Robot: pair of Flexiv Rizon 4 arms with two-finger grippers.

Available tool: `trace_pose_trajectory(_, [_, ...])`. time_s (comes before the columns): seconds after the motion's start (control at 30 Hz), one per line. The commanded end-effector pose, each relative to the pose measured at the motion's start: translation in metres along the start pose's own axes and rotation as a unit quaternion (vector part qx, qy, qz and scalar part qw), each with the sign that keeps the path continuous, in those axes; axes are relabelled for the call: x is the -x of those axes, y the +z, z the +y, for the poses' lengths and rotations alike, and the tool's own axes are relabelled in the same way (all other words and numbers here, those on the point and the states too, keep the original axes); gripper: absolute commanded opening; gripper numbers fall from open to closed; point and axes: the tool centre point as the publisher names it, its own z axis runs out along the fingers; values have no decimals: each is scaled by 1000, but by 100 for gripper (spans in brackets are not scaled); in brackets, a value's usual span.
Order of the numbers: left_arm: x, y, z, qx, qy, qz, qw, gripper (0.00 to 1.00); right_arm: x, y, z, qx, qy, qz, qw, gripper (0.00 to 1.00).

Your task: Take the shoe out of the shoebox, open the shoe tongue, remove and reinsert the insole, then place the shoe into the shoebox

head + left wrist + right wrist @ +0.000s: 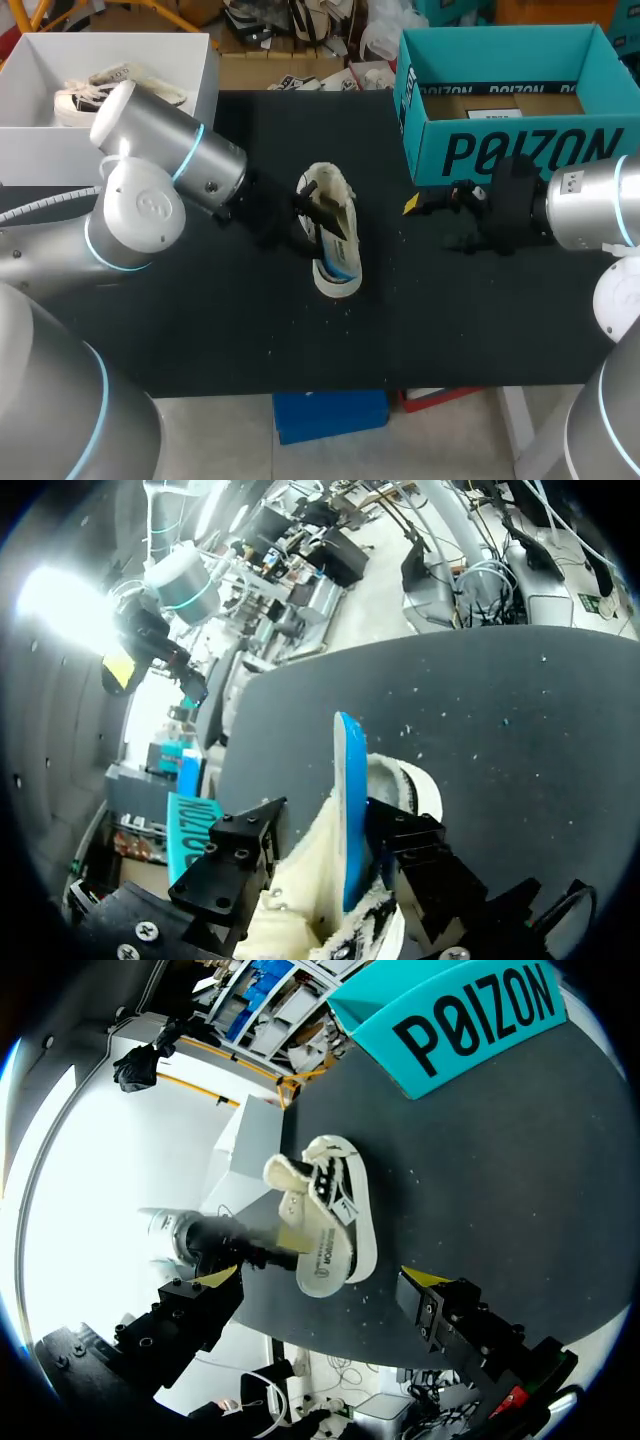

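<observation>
Since our left fingers (245, 850) stand narrowly apart with the blue insole (349, 800) upright on edge between them, one against its blue face and the other against the cream lining beside it, we judge that they have the insole pinched. Their yellow tips are in view, but the grip is a reading rather than something plainly seen. The insole rises out of the shoe (331, 232) and runs ahead of those fingers, with its lower part down inside.

The shoe lies near the middle of the table (200, 320), collar toward us and toe away. It is apart from the teal shoebox (500, 150), which stands open at the far right.

Our right fingers (200, 1305) are spread wide and hold nothing. They hang over the table just in front of the shoebox and face the shoe.

We take the step in hand to be removing the insole, since the shoe is out of its box and the insole is part-way up. The next move calls for drawing the insole clear of the collar without dragging the light shoe along. The free right fingers could steady the toe. After that the insole has to go back in flat, toe end first.
</observation>
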Motion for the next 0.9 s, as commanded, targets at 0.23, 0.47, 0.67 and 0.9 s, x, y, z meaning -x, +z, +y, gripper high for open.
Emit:
trace_pose_trajectory(0.23, [3, -3, -27, -30, 22, 2, 999, 31, 0, 0, 0, 0, 0, 0, 1000, 100])
trace_pose_trajectory(0.47, [-3, 6, -29, -46, 21, 13, 999, 0, 0, 0, 0, 0, 0, 0, 1000, 100])
trace_pose_trajectory(0.67, [-4, 5, -23, -42, 18, 15, 999, 0, 0, 0, 0, 0, 0, 0, 1000, 100])
trace_pose_trajectory(0.9, [-6, 6, -12, -29, 9, 14, 999, 0, 0, 0, 0, 0, 0, 0, 1000, 100])
